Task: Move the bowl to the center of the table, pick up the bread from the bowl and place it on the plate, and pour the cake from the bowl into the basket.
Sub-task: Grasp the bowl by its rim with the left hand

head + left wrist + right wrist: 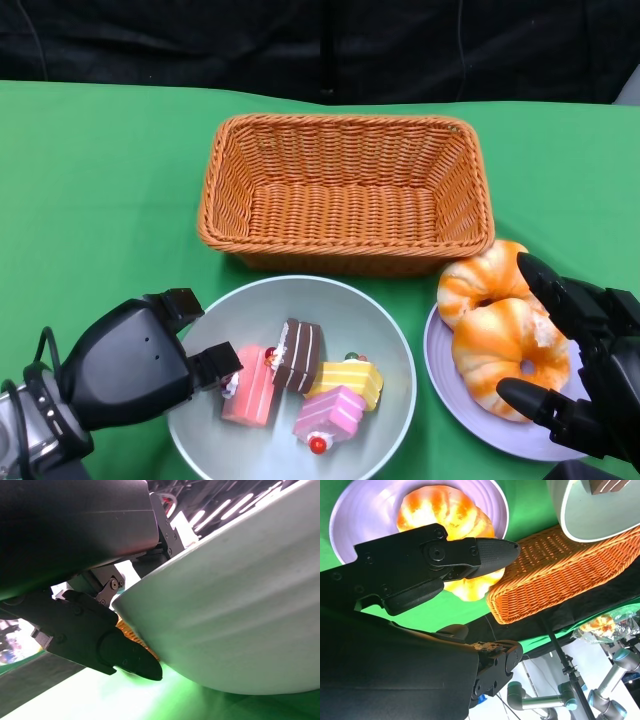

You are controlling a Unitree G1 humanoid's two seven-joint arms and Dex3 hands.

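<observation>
A pale bowl [385, 330] sits at the table's near middle with several cake pieces [330, 415] in it. My left hand [135, 365] grips its left rim, one finger inside and the other outside its wall. Two orange breads [505, 350] lie on the lavender plate [445, 380] at the right. My right hand [590, 360] hovers open above the breads, not touching them. An orange wicker basket [345, 190] stands empty behind the bowl.
Green cloth covers the table, with black drapes behind the far edge. The basket [560, 575] stands close to both the bowl and the plate [350, 520]. Open cloth lies to the far left.
</observation>
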